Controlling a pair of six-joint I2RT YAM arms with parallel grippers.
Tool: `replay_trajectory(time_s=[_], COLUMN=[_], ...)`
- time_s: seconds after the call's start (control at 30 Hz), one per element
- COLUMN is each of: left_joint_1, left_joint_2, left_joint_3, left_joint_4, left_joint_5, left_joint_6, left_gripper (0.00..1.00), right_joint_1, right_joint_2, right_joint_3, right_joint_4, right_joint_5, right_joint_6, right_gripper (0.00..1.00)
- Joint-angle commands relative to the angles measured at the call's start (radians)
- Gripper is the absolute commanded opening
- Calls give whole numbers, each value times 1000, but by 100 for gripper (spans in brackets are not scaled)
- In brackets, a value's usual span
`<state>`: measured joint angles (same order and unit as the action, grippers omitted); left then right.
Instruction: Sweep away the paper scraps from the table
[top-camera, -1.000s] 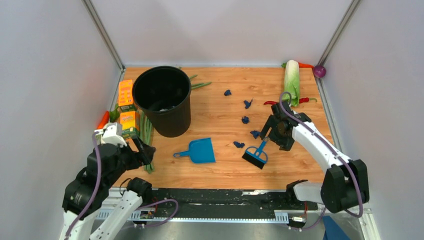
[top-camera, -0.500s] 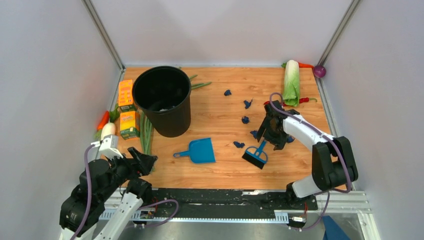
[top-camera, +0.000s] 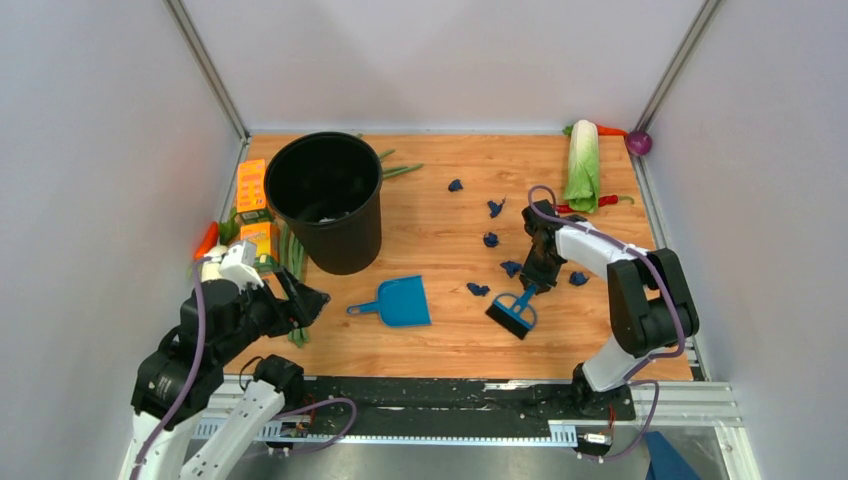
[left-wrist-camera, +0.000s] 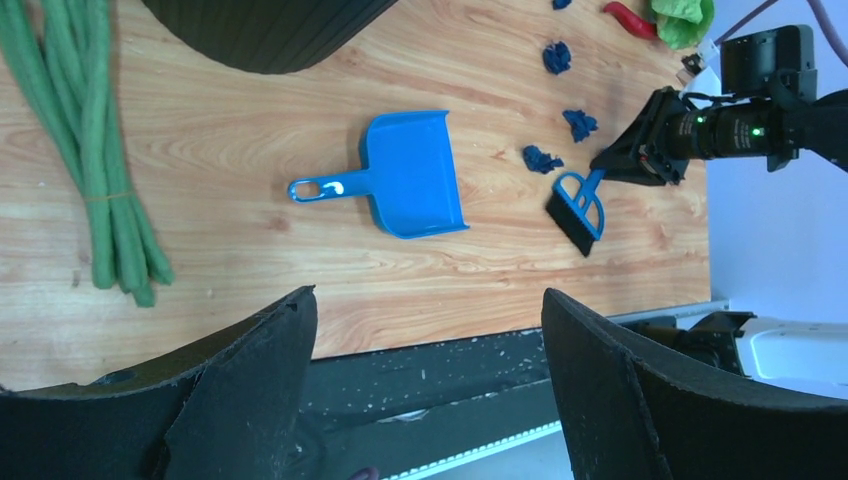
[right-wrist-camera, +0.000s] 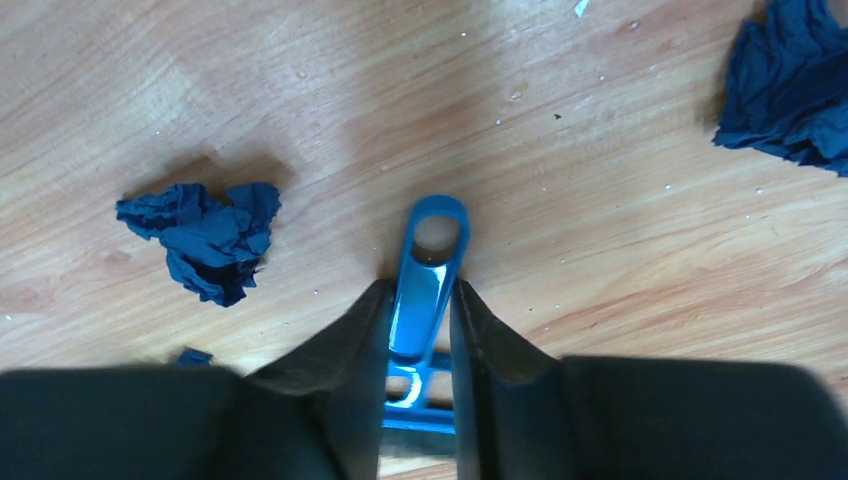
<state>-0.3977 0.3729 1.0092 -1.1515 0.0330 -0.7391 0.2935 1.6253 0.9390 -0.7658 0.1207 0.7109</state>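
Several dark navy paper scraps (top-camera: 490, 239) lie scattered on the wooden table (top-camera: 440, 345), mostly right of centre. The blue hand brush (top-camera: 512, 312) lies flat near them. My right gripper (top-camera: 533, 284) is down at the brush's handle, and in the right wrist view the gripper (right-wrist-camera: 422, 292) is shut on the handle (right-wrist-camera: 428, 262), one finger pressed to each side. A scrap (right-wrist-camera: 203, 240) lies left of the handle and another scrap (right-wrist-camera: 790, 80) sits at the upper right. The light blue dustpan (top-camera: 402, 301) lies left of the brush. My left gripper (top-camera: 305, 298) hovers open and empty at the near left.
A black bucket (top-camera: 325, 200) stands at the back left, with green beans (top-camera: 293, 262) and orange boxes (top-camera: 252, 190) beside it. A cabbage (top-camera: 583, 165), red chillies and a purple ball (top-camera: 640, 142) sit in the far right corner. A black rail (top-camera: 430, 395) runs along the near edge.
My right gripper has come in over the brush handle and closed on it. The left arm has shifted slightly at the near left, its gripper still open.
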Motion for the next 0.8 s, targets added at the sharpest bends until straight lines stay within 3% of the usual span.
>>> replay_trajectory(time_s=[0.0, 0.1, 0.43, 0.77], left_joint_1=[-1, -1, -1, -7], left_joint_2=[37, 43, 130, 334], left_joint_3=[12, 2, -26, -100], left_joint_4=[91, 118, 289, 795], left_joint_5=[47, 64, 246, 498], left_joint_6=[-31, -34, -26, -178], left_gripper=[90, 90, 90, 90], right_joint_1=[3, 3, 1, 6], right_joint_2=[7, 1, -165, -254], right_joint_3=[-12, -5, 184, 451], right_joint_4=[36, 28, -214, -280], right_joint_5=[19, -1, -97, -345], right_joint_6=[-37, -53, -1, 140], right_gripper=[22, 8, 8, 6])
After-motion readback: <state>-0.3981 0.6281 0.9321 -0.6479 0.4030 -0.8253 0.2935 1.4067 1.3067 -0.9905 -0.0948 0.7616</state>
